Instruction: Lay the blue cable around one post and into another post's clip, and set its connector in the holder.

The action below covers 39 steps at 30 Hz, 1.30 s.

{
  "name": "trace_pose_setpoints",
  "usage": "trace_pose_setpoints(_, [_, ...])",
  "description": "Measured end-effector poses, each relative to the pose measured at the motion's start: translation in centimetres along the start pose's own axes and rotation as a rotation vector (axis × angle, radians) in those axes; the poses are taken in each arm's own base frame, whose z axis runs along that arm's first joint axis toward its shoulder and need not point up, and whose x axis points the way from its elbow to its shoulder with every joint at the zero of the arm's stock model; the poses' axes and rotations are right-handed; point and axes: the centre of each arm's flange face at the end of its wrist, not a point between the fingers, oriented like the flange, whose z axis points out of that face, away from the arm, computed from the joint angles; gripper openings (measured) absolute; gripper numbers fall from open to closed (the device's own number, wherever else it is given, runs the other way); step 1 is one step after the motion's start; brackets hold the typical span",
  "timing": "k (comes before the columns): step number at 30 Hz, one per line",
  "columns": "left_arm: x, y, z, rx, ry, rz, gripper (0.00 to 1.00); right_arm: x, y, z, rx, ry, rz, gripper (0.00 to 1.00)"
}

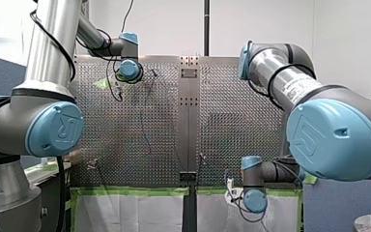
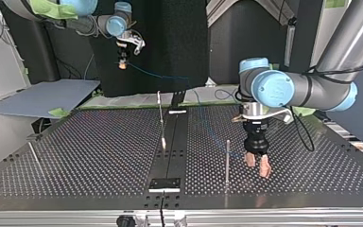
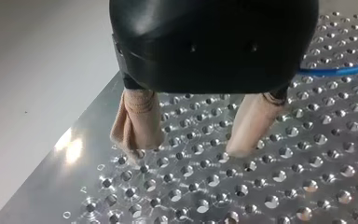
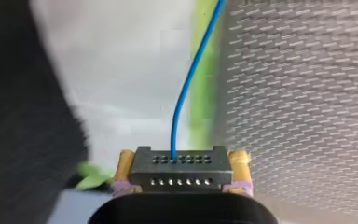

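Note:
In the right wrist view my right gripper (image 4: 182, 158) is shut on a black connector (image 4: 182, 170), one yellow pad on each side. The blue cable (image 4: 186, 93) leaves the connector's face and runs ahead over the table's edge. In the top view this gripper (image 2: 122, 62) hangs high at the back left, and the cable (image 2: 156, 73) sags from it toward the table. My left gripper (image 2: 257, 166) stands open just above the table, right of a thin post (image 2: 227, 161). Nothing lies between its beige pads (image 3: 137, 121). The cable (image 3: 335, 70) passes behind them.
A second post (image 2: 160, 118) stands by the centre rail and a third (image 2: 33, 152) leans at the top view's left. A small black holder plate (image 2: 165, 184) sits on the rail near the front edge. Green tape lines the table's border (image 1: 130, 191).

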Motion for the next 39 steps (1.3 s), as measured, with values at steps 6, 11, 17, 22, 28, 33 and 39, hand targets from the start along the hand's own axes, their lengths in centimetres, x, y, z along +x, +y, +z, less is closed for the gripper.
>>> trace_pose_setpoints(6, [-0.1,0.2,0.1,-0.001,0.000,-0.003,1.00,3.8,-0.1,1.3,0.001,0.058,0.022,0.16])
trace_pose_setpoints(11, [-0.2,0.4,0.2,-0.003,-0.002,-0.006,1.00,6.0,0.8,1.1,-0.025,0.072,0.016,0.16])
trace_pose_setpoints(17, [-0.2,0.4,0.3,-0.002,-0.001,-0.009,1.00,7.0,2.0,0.3,-0.064,0.106,0.018,0.18])
trace_pose_setpoints(22, [-0.2,0.5,0.3,0.000,-0.001,-0.012,1.00,5.3,3.2,0.5,-0.104,0.117,0.056,0.18])
trace_pose_setpoints(28, [-0.3,0.6,0.4,-0.001,-0.001,-0.014,1.00,3.2,3.8,1.4,-0.112,0.134,0.071,0.18])
trace_pose_setpoints(33, [-0.4,0.9,0.5,-0.004,-0.003,-0.013,1.00,1.5,3.9,2.0,-0.109,0.151,0.056,0.18])
trace_pose_setpoints(39, [-0.5,1.1,0.6,-0.008,-0.005,-0.012,1.00,-1.2,3.6,1.9,-0.101,0.158,0.040,0.18])
